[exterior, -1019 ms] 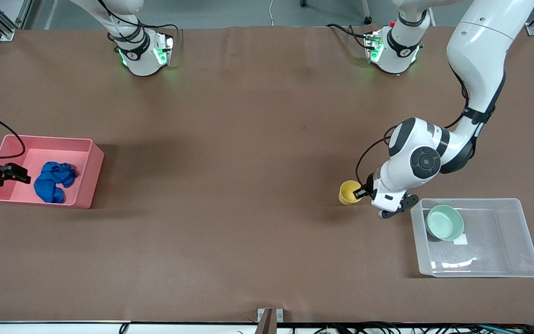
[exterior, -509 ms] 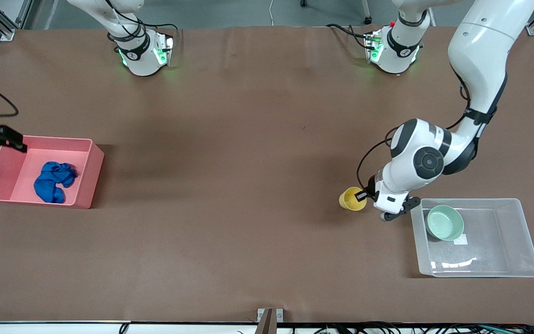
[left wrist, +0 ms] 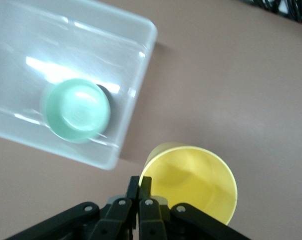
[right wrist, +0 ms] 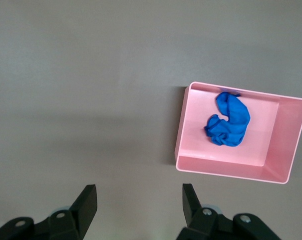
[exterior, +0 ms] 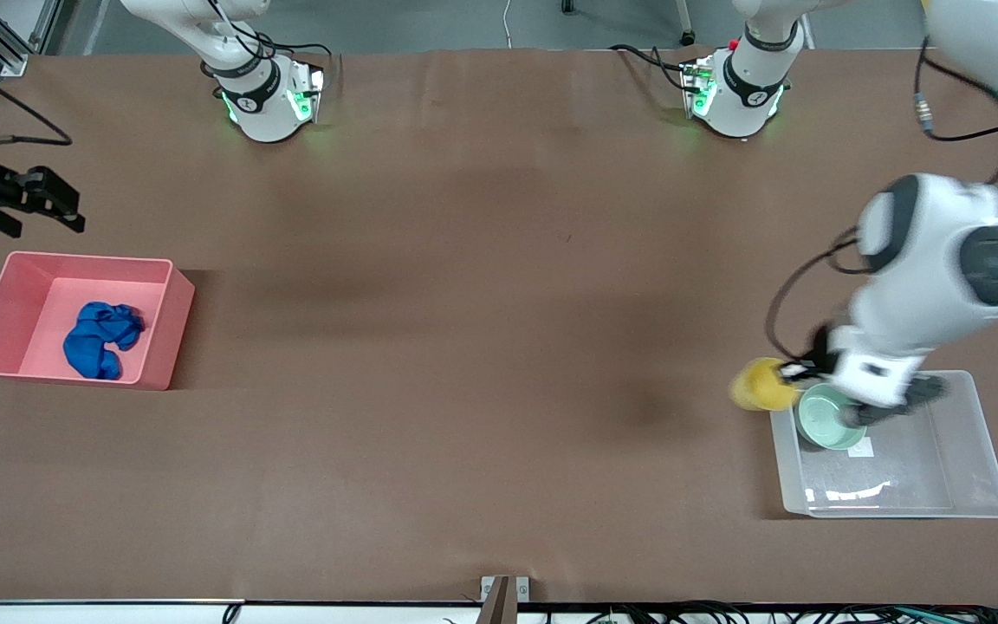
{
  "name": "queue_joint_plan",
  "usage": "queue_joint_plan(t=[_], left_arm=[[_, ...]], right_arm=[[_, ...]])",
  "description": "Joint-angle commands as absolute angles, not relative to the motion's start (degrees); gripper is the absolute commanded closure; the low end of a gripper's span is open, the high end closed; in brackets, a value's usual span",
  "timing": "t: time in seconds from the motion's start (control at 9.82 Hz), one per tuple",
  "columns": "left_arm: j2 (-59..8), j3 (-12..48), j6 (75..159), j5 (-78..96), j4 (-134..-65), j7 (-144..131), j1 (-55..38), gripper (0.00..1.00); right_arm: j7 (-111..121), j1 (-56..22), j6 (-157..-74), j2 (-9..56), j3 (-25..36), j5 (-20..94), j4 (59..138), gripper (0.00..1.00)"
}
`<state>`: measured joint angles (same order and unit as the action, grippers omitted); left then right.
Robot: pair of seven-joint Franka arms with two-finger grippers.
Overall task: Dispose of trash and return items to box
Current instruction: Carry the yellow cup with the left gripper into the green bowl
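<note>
My left gripper (exterior: 798, 371) pinches the rim of the yellow cup (exterior: 756, 385), one finger inside the wall and one outside, and carries it in the air just beside the corner of the clear box (exterior: 980, 451) that lies toward the middle of the table. The hold is thin: a bite on one lip of a smooth cup could slip or let the cup swing, I judge, and a drop here would land on bare table just beside the box wall, not inside it. The cup's base could also catch that wall if I come in too low, and the mint-green bowl (exterior: 819, 420) already sits in that same corner of the box, so setting down on top of it could tip the cup.

The box holds the bowl alone, resting upright beside a small white label (exterior: 861, 447). Toward the right arm's end of the table the pink bin (exterior: 161, 334) holds the blue wad of trash (exterior: 100, 338). My right gripper (exterior: 40, 201), fingers spread and empty, waits over the table beside the bin.
</note>
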<state>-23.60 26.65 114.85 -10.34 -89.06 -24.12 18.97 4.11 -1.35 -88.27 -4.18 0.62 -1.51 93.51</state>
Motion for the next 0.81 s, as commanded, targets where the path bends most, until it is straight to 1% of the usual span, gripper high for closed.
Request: queue_joint_plan(t=[0.0,0.2,0.31,0.71], left_arm=[[-28.1,26.9,114.6,-16.4,-88.6,-13.4,23.7,1.0],[-32.6,27.1,115.7,-19.9,-88.5,-8.4,27.5,1.0],[-35.0,27.0,117.8,-19.7,-88.3,-8.3,27.9,1.0],[-40.8,26.9,124.2,-20.7,-88.4,-8.2,29.3,1.0]], right_arm=[[2.8,-1.7,-86.3,-5.7,1.1,-2.2,92.3,0.22],[3.2,-1.5,-85.4,-5.7,1.2,-2.2,89.6,0.21],[3.3,-1.4,-85.4,-5.6,1.2,-2.2,89.0,0.21],[3.6,-1.2,-85.5,-4.8,1.2,-2.0,88.2,0.21]])
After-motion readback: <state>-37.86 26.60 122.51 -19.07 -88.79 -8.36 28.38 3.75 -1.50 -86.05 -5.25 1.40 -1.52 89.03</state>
